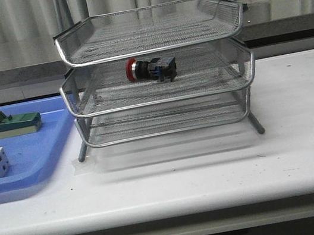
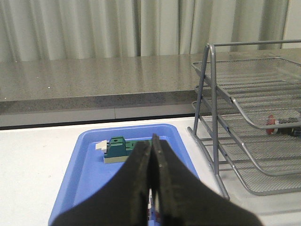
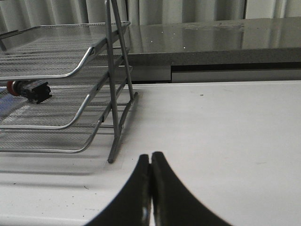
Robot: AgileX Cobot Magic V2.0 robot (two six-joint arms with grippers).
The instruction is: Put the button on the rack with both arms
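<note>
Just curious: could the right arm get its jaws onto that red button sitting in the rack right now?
Probably not easily. The button lies on the rack's middle tier, under the top tray. The right gripper, shut, sits outside the rack; it would need a low, sideways approach.

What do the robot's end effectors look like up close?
Both are matte black. The left end effector and right end effector each have two broad fingers that curve and taper towards the tips. No cables or markings show; the arms themselves are out of view.
</note>
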